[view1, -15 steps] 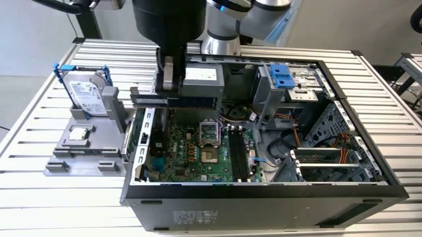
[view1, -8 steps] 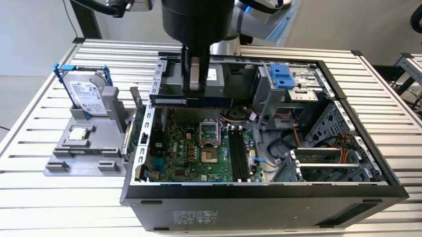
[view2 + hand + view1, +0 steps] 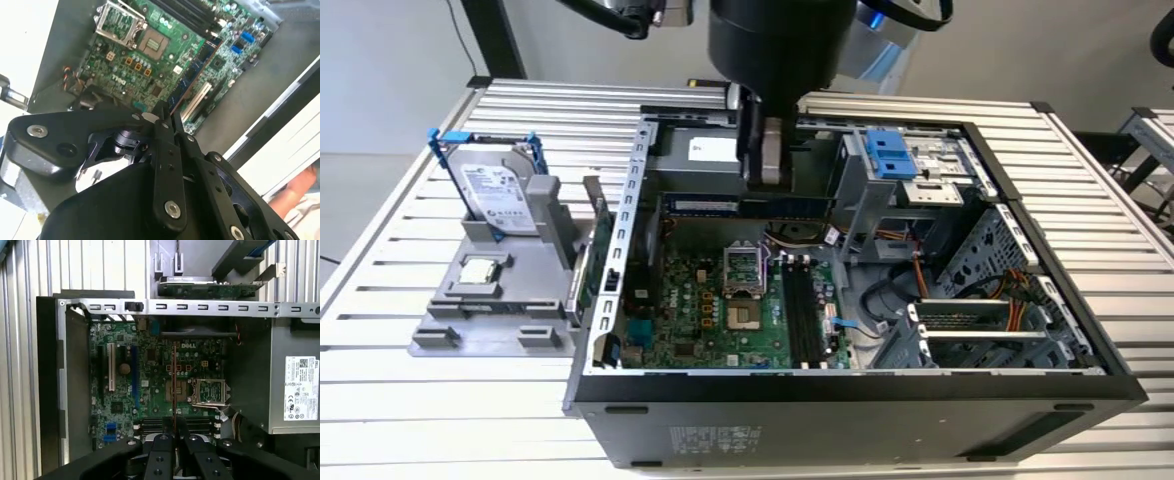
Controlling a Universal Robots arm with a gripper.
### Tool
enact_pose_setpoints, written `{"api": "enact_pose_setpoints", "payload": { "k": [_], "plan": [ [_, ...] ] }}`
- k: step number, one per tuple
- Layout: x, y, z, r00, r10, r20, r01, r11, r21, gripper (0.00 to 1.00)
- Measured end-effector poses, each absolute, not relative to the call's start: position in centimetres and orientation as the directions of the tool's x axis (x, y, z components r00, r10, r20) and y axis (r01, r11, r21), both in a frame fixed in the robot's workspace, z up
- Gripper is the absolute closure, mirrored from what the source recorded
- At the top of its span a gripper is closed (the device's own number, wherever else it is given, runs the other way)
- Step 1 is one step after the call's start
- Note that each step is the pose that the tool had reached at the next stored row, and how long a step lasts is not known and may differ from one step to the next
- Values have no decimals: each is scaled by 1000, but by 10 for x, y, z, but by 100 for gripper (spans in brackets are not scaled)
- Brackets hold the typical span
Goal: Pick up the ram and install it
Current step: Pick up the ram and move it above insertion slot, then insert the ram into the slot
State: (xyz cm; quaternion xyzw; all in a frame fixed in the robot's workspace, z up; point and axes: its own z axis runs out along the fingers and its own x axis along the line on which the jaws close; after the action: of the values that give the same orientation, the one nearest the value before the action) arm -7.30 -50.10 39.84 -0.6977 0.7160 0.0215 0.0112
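Note:
My gripper (image 3: 767,182) hangs over the back part of the open computer case (image 3: 854,385), shut on the ram (image 3: 707,205). The ram is a long thin dark blue stick, held level above the motherboard (image 3: 707,310). In the second wrist view the ram (image 3: 192,75) runs out from between the fingertips of the gripper (image 3: 166,114). The first wrist view has the ram (image 3: 174,380) edge-on as a thin line above the gripper (image 3: 174,429). The black memory slots (image 3: 803,312) lie on the board on the exterior view's right of the processor socket (image 3: 744,265), nearer the case front than the gripper.
A grey fixture (image 3: 494,320) stands on the exterior view's left of the case, with a hard drive in a blue frame (image 3: 500,190) and a small square chip (image 3: 480,268). A blue drive bracket (image 3: 894,155), cables (image 3: 907,265) and the power supply (image 3: 295,385) crowd the case.

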Motion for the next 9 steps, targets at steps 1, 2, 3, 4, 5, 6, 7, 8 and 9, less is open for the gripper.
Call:
{"api": "enact_pose_setpoints", "payload": {
  "k": [1,2,3,4,5,6,7,8,9],
  "plan": [
    [-68,-501,398,-26,-999,-46,-1000,26,15,100],
    [-64,-501,398,-26,-999,-46,-1000,26,15,100],
    [-60,-501,398,-26,-999,-46,-1000,26,15,100],
    [-55,-501,398,-26,-999,-46,-1000,26,15,100],
    [-50,-501,398,-26,-999,-46,-1000,26,15,100],
    [-46,-501,398,-26,-999,-46,-1000,26,15,100],
    [-41,-501,398,-26,-999,-46,-1000,26,15,100],
    [-37,-501,398,-26,-999,-46,-1000,25,15,100],
    [-32,-501,398,-26,-999,-46,-1000,26,15,100]
  ]
}}
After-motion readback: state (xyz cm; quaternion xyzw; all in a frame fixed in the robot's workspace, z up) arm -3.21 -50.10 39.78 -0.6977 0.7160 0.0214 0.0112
